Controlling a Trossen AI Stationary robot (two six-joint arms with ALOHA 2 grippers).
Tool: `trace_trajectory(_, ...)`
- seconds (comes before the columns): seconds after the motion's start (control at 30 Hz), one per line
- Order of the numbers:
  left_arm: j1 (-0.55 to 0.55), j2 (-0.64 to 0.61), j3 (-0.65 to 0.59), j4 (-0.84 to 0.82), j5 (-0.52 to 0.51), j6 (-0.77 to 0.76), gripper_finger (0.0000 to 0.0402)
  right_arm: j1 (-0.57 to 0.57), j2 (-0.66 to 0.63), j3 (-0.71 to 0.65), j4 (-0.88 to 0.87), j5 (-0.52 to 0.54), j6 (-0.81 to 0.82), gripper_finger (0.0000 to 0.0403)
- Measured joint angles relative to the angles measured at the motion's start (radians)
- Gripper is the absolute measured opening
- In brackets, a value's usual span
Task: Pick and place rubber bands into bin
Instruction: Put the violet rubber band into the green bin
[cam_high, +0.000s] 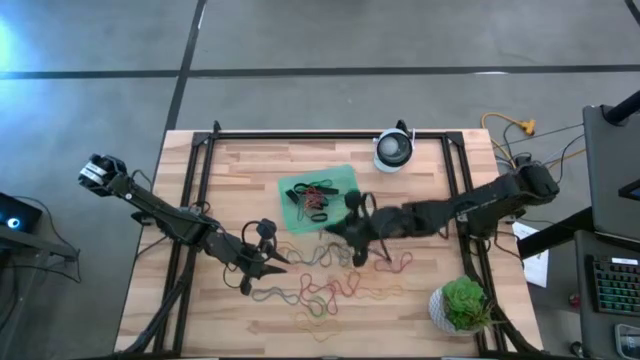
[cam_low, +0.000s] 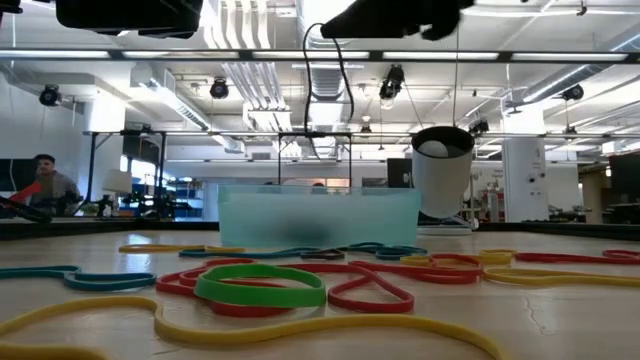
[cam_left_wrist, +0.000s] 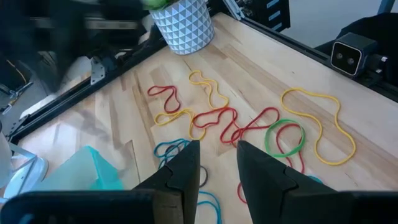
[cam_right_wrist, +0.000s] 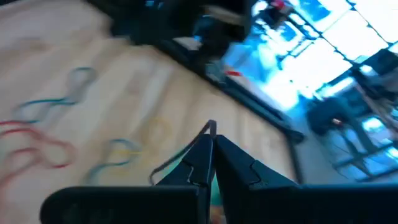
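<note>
High view showed the right gripper (cam_high: 352, 232) just beside the bin (cam_high: 340, 177), fingers pressed together on what looked like a thin dark band (cam_right_wrist: 180, 158), though I couldn't be sure. That read as the carry step; next it needed to move over the bin and let go. The left gripper (cam_high: 268, 268) hung, fingers spread, over loose bands (cam_high: 330, 288) on the table (cam_high: 420, 190), holding nothing.
</note>
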Motion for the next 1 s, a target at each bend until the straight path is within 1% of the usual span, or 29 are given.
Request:
trace_trajectory(0.13,0.0,0.0,0.0,-0.006,0.0,0.0,0.0091,-0.091,-0.032,0.01,-0.002,0.0,0.011,0.0009)
trace_trajectory(0.27,0.0,0.0,0.0,-0.006,0.0,-0.001,0.0091,-0.181,-0.034,0.011,-0.008,-0.015,0.06,0.0009)
trace_trajectory(0.47,0.0,0.0,0.0,-0.007,0.0,-0.001,0.0091,-0.305,-0.019,0.006,-0.035,-0.137,0.163,0.0009)
trace_trajectory(0.53,0.0,0.0,0.0,-0.007,0.0,-0.001,0.0091,-0.333,-0.018,-0.002,-0.044,-0.159,0.207,0.0009)
trace_trajectory(0.83,0.0,0.0,0.0,-0.006,0.0,-0.002,0.0091,-0.372,-0.017,-0.034,-0.062,-0.169,0.346,0.001)
trace_trajectory(0.9,0.0,0.0,0.0,-0.006,0.0,-0.002,0.0091,-0.375,-0.017,-0.036,-0.067,-0.169,0.363,0.0017)
trace_trajectory(1.0,0.0,0.0,0.0,-0.007,0.0,-0.003,0.0091,-0.378,-0.017,-0.037,-0.069,-0.169,0.373,0.0038)
